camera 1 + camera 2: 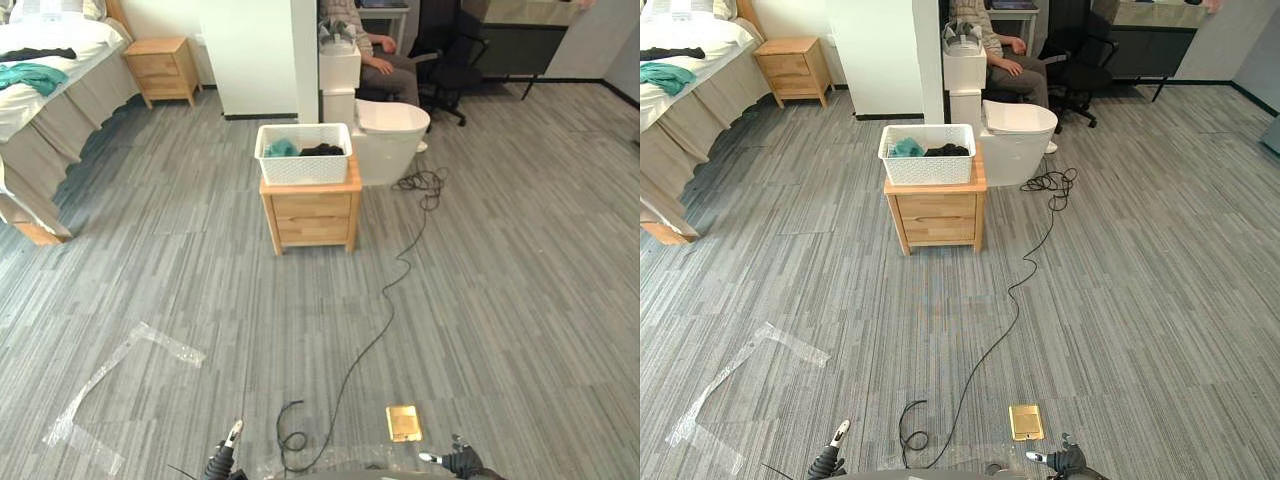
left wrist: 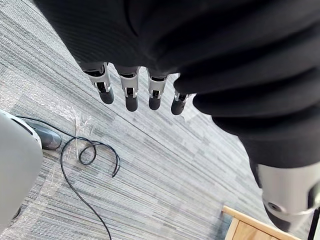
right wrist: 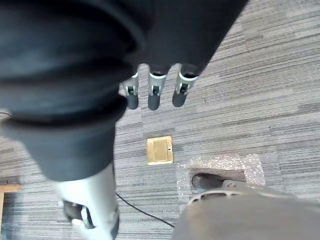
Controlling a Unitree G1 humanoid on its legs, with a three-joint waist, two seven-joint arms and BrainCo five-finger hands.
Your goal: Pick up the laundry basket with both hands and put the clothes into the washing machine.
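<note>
Plainly the approach step: the laundry basket [image 1: 303, 168] is not yet reached.
It sits on a wooden nightstand [image 1: 312, 218] with clothes [image 1: 322, 150] inside, well apart from both hands. The left hand [image 2: 131, 95] and right hand [image 3: 154, 96] hang low over the floor [image 1: 480, 300], fingers straight, holding nothing. Next, I judge: walk up and take opposite sides.
</note>
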